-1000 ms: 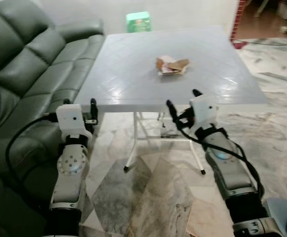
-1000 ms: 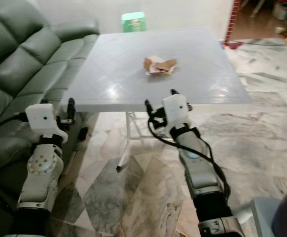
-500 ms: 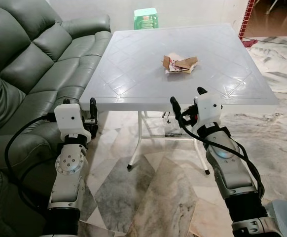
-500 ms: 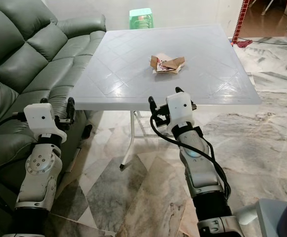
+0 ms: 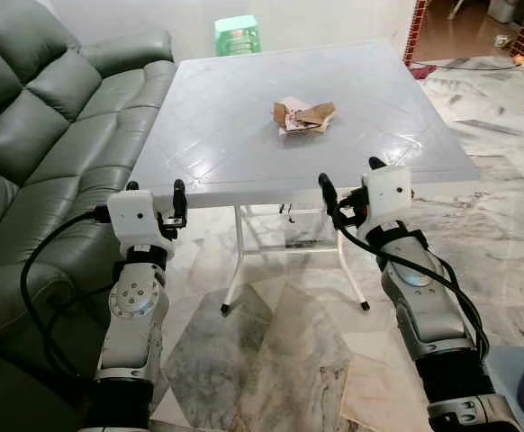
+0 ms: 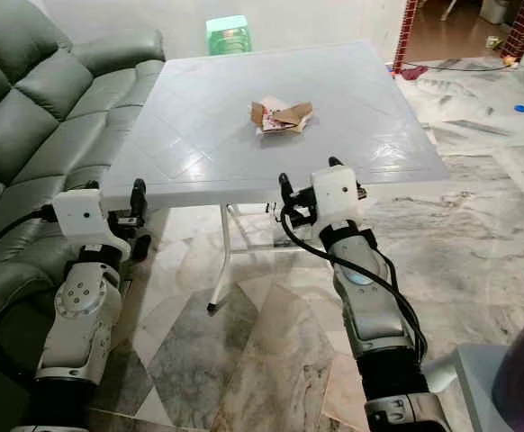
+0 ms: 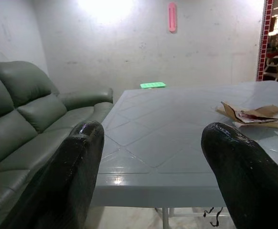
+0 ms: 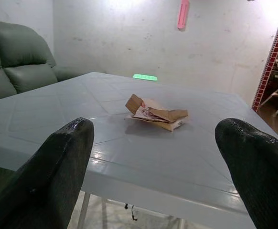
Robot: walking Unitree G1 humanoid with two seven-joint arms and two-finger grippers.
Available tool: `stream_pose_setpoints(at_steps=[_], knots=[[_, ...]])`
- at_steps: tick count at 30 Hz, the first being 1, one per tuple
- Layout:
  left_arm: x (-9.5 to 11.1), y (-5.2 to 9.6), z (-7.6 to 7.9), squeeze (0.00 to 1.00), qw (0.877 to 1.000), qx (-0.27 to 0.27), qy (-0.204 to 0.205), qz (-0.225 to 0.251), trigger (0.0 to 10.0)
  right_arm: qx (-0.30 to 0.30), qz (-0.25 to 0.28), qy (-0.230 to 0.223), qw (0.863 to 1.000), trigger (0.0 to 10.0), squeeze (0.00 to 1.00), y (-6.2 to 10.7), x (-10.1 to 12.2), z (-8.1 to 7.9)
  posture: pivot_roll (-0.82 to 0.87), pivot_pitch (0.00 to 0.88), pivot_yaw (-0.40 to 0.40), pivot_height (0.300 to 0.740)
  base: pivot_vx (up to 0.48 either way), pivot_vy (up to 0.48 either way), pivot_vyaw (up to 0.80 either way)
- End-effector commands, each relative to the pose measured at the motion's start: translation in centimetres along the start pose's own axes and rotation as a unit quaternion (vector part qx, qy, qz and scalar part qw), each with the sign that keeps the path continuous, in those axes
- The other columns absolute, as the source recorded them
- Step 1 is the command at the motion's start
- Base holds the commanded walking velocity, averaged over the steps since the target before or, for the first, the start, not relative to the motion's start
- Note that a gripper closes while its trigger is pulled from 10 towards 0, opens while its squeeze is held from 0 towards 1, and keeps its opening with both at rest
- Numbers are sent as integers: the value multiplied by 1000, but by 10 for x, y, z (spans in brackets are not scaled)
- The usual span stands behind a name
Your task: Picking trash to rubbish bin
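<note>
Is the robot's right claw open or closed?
Open. The right claw has its two black fingers spread wide apart, empty, with the crumpled paper trash on the table between them.

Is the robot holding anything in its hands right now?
No, nothing is held. Both tools, left and right, are open and empty at the near edge of the table. The crumpled trash lies untouched farther back.

Both my arms are raised in front of me, forearms angled up toward the table (image 5: 199, 180). My left tool (image 5: 154, 191) sits just short of the table's near edge, fingers spread wide. My right tool (image 5: 347, 180) is at that same edge, fingers spread too, gripping nothing.
</note>
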State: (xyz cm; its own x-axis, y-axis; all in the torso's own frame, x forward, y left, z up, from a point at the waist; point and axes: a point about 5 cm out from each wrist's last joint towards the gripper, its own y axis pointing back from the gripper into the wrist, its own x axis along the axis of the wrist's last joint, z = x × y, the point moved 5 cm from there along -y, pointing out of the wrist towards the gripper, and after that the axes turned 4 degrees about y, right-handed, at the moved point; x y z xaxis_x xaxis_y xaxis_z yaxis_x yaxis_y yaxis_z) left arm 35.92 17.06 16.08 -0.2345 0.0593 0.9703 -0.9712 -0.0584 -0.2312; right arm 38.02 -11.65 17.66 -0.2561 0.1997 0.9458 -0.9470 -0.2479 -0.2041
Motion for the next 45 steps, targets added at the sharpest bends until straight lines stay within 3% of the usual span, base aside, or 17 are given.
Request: stream_pose_setpoints(at_steps=[1,23,33,45], knots=[[4,-2,-2,0,1000,-5,-2,5,10000,8,17,1,1000,10000,0,-3,11,-5,-20,12,48,740,337,0,0],[1,-1,0,0,1000,-11,-3,-1,10000,4,19,5,1000,10000,0,-5,12,-5,-19,13,46,740,447,0,0],[0,-2,-1,0,1000,0,-5,-4,10000,4,18,6,1000,10000,0,-5,12,-5,-20,10,48,740,0,0,0],[-1,-2,-3,0,1000,8,-4,-8,10000,9,19,7,1000,10000,0,-6,12,-6,-19,9,44,740,0,-471,0]])
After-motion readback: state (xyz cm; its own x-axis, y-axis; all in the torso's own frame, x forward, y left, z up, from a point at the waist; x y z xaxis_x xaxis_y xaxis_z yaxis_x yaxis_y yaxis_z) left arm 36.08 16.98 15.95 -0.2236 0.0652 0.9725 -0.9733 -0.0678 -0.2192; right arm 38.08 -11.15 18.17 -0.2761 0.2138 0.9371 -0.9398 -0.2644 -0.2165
